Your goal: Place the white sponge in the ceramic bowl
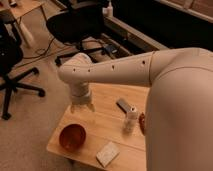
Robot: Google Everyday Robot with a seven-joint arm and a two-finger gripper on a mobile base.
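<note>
Fingers (74, 106) of the gripper (83, 108) are seen spread apart and empty above the table (107, 125), while the white sponge (108, 153) lies flat at the near edge, just beside the ceramic bowl (63, 138), so the pick-up is judged not yet begun and a reach across and down onto the sponge is called for.

Beige carpet (30, 131), black office chair (75, 24), wooden table (106, 122)
</note>
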